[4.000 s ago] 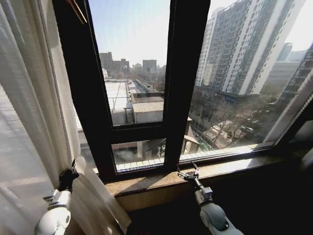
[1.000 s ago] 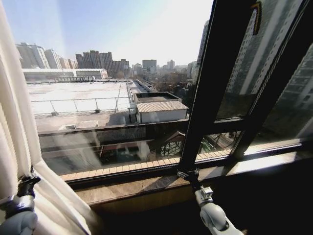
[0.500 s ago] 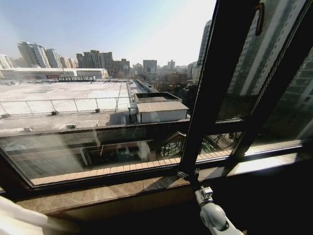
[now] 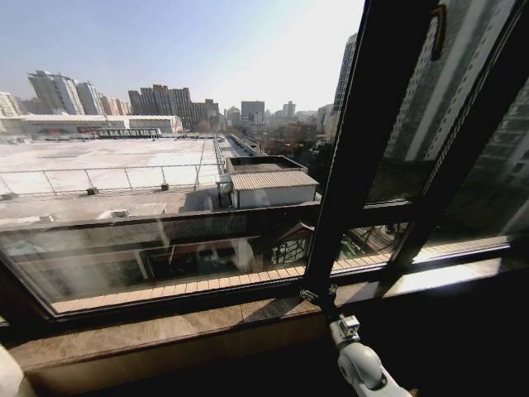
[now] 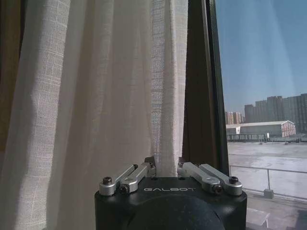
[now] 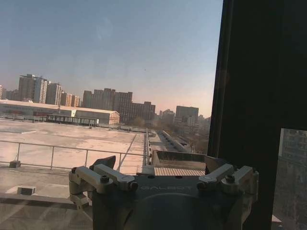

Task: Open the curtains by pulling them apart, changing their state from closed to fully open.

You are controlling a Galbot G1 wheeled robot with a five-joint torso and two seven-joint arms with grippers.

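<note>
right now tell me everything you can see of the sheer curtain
The curtain is a sheer white woven panel, translucent, hanging in vertical pleats. In the left wrist view it is gathered beside the dark brown window frame. The left gripper is opening at a bunched fold of it. In the head view a pale sliver sits at the lower left corner, with the glass uncovered.

A long brown polished stone window sill (image 4: pixel 207 318) ran along the foot of the glass, passing under the thick black window-frame upright (image 4: pixel 355 165). Left of that upright it caught sunlight and looked mottled tan; right of the upright it lay mostly in sunlight. The right gripper (image 4: pixel 318 295) sat at the sill just below the upright's base; contact could not be told
</note>
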